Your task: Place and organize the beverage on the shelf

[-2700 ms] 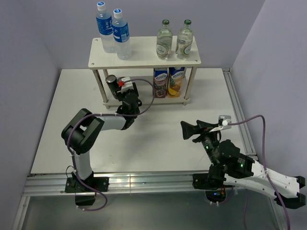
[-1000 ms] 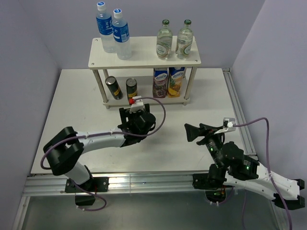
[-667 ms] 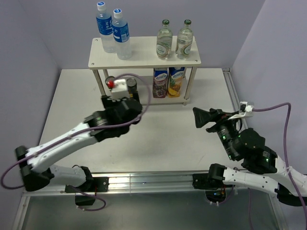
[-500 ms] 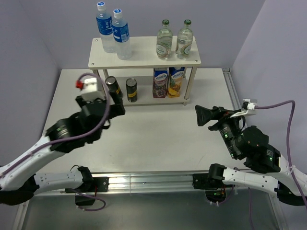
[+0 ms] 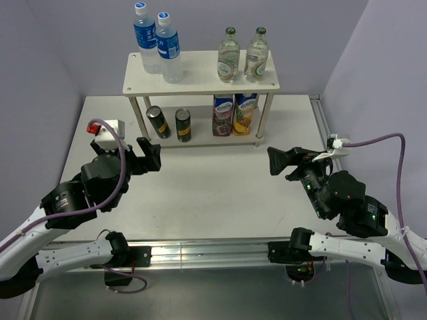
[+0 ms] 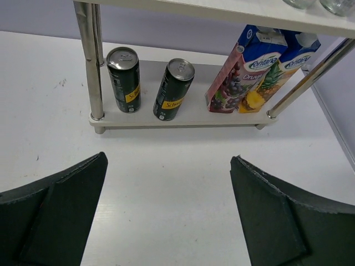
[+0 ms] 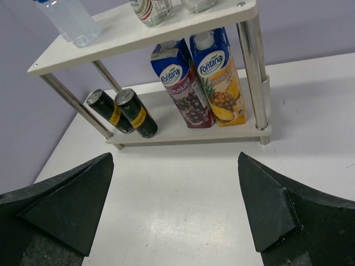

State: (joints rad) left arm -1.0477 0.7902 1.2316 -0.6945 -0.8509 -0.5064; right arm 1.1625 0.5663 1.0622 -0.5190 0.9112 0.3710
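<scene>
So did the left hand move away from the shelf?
Yes. The left gripper was right at the lower board of the shelf; it has pulled back toward the near-left side of the table.

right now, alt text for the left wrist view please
Two dark cans and two juice cartons stand on the lower board of the shelf, cans left, cartons right. The left gripper hangs open above the white table in front.

Open tabletop (image 5: 220, 193) is left in front of the shelf (image 5: 200, 80). The lower board (image 6: 183, 113) is taken up by two dark cans (image 6: 123, 79) and two juice cartons (image 6: 236, 77), framed by front legs (image 6: 91, 61). On top, a gap is kept between water bottles (image 5: 168, 53) and glass bottles (image 5: 228, 60).
</scene>
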